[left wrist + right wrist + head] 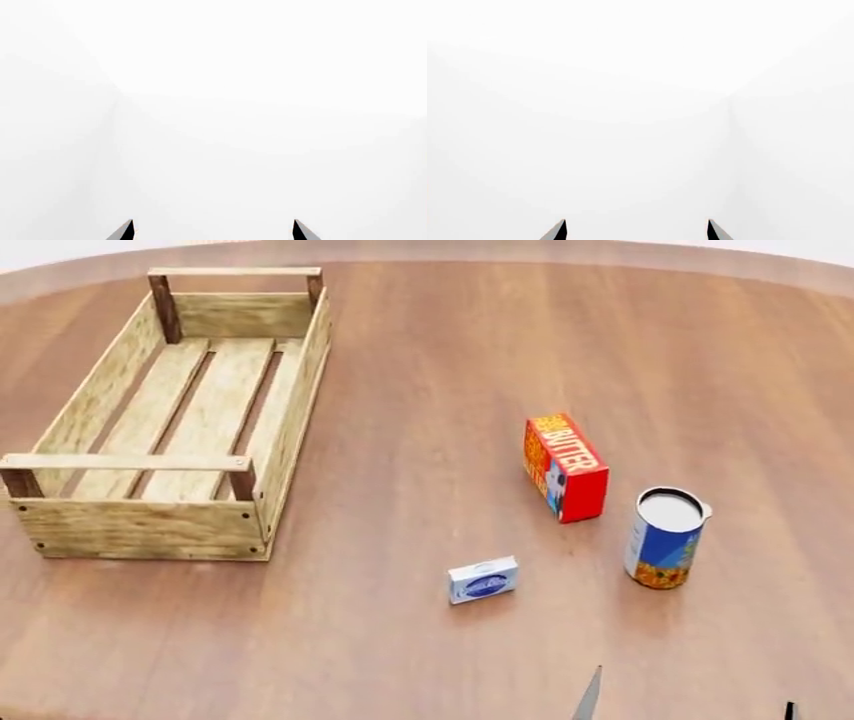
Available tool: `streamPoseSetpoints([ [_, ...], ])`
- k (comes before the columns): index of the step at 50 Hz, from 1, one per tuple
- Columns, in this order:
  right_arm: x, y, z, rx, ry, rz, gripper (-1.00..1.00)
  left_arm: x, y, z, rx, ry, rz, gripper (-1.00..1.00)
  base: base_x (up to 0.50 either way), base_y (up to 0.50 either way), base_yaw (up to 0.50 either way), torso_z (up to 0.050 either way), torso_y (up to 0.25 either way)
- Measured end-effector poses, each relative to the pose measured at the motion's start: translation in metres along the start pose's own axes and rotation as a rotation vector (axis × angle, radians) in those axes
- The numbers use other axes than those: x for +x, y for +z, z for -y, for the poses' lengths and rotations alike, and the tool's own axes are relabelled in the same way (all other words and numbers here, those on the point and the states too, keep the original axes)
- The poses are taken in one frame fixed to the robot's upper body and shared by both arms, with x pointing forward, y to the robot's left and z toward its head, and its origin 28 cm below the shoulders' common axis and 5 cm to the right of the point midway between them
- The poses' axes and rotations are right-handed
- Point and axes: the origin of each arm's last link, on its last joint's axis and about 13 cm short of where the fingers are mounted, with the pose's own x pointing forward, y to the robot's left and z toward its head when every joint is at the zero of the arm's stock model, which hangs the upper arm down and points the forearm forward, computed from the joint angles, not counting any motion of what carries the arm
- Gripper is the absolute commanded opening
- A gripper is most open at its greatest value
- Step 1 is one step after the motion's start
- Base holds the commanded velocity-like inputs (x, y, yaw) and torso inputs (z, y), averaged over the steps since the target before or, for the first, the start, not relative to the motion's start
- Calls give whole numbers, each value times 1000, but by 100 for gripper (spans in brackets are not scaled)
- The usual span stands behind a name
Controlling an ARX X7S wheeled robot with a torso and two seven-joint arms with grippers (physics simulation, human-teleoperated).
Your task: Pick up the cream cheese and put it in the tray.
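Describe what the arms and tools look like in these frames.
Little shows. Each wrist view catches only two dark, pointed, wedge-shaped fingertips with lighter grey faces: left tool, right tool. The head view shows similar slim tips at its bottom edge. No arm links, cables or markings are visible.

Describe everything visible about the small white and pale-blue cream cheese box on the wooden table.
The small flat white and pale-blue cream cheese box looks like printed cardboard, with a dark blue oval logo on the side face toward the camera. It lies flat on the brown wooden table, turned slightly askew, touching nothing else. It sits apart from the crate, butter box and can, near the table's front. No gripper holds it.
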Motion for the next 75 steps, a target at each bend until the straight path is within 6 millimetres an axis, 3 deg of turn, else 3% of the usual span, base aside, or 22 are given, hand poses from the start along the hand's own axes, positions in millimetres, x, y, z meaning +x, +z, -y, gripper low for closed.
streamPoseSetpoints([
  [75,0,-2,-2,-15,5,-8,100,-1,-3,0,27,-13,-5,100,103,282,0,0,0],
])
